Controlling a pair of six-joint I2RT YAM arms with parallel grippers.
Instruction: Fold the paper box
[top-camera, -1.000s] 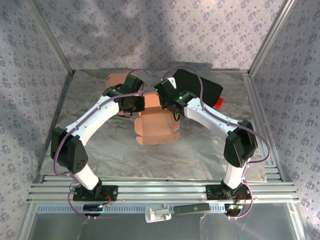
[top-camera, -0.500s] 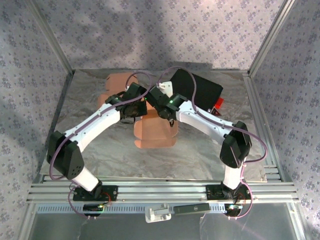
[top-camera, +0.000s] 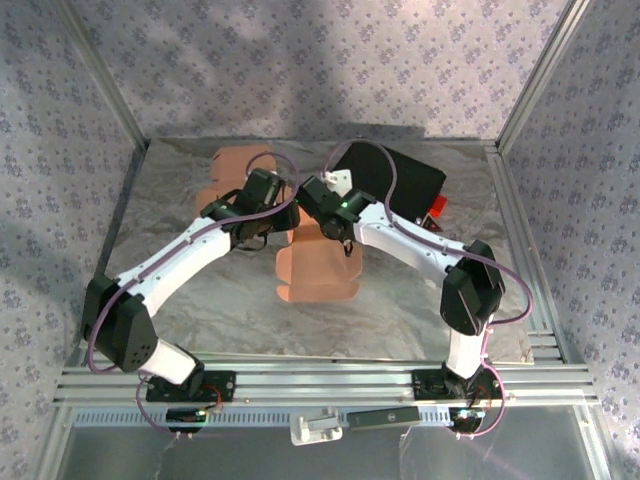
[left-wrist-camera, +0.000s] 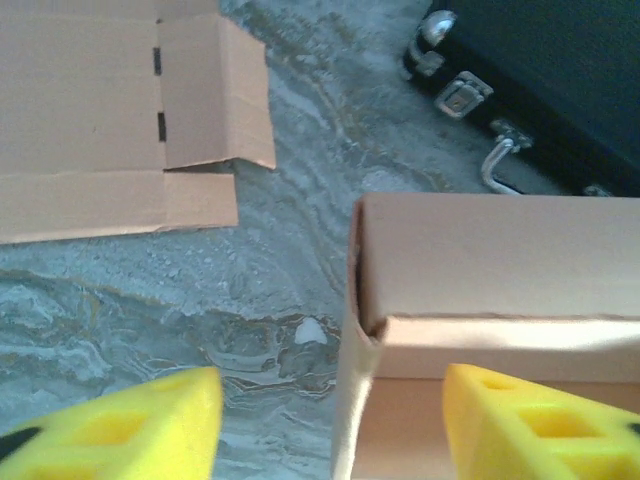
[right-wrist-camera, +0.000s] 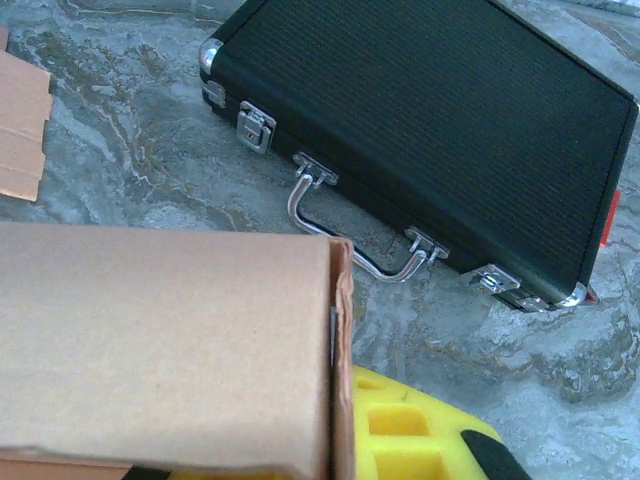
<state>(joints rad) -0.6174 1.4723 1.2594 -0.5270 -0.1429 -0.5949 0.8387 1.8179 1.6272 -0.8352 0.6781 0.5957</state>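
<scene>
The half-folded box (top-camera: 315, 265) sits mid-tabletop (top-camera: 220, 310), brown and open-topped, with both arms bent in over its far edge. We see the left gripper (left-wrist-camera: 335, 430) hovering at the box's left rear corner. Its jaws are spread wide, one yellow finger (left-wrist-camera: 150, 430) over bare tabletop and the other low against the box's wall, gripping nothing. The right gripper (top-camera: 340, 238) is at the box's right rear side. Its jaws are pinched narrow on the side wall, one yellow finger (right-wrist-camera: 420, 440) flush against the cardboard edge and the other hidden behind the panel. A flat cardboard sheet (top-camera: 235, 165) lies just beyond the left gripper. A black case (top-camera: 405, 175) with metal latches and a handle rests at the right rear, apart from the box.
</scene>
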